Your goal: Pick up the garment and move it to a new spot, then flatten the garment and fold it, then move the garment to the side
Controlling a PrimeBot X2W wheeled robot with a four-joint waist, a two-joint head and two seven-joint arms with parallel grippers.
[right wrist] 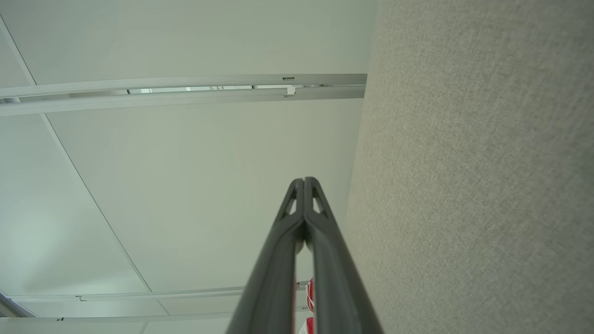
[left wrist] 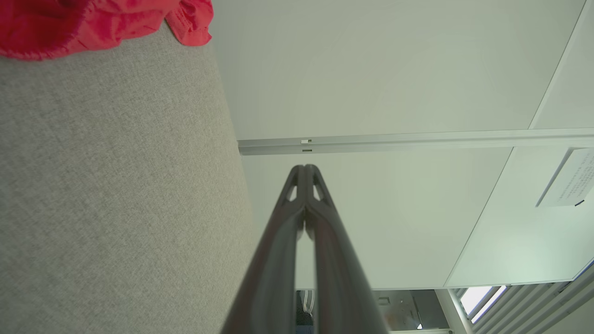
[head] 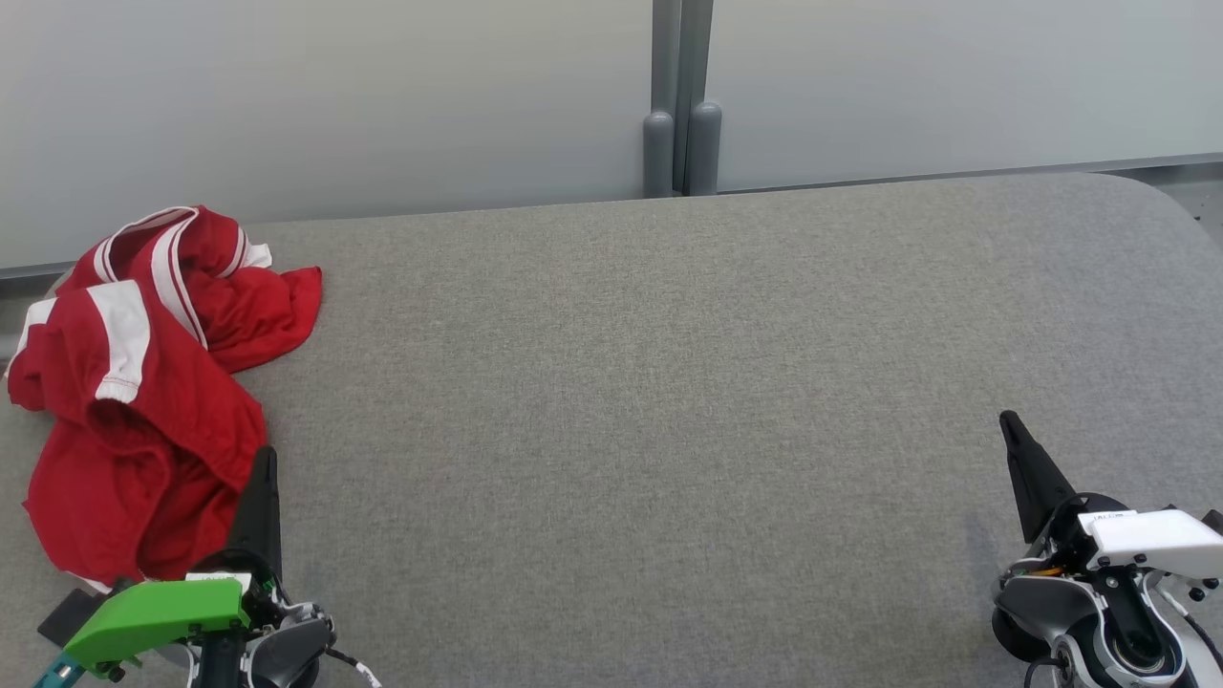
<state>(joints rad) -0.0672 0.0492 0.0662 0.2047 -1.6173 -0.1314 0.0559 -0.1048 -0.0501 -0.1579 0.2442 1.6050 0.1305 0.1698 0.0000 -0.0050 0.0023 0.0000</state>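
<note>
The red jersey (head: 143,382) lies crumpled at the frame's left on the grey table (head: 669,382); my left gripper (head: 266,468) and right gripper (head: 1013,430) are clenched, empty — pickup not begun; next, my left must open over it.

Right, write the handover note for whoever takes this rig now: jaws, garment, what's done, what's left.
Left gripper: jaws shut, empty, beside the garment.
Right gripper: jaws shut, empty, over the right side of the table.
The garment: red with white stripes, crumpled in a heap at the table's left end.
Done: nothing visibly yet.
Left: pick it up, move it, flatten, fold, set aside.
</note>
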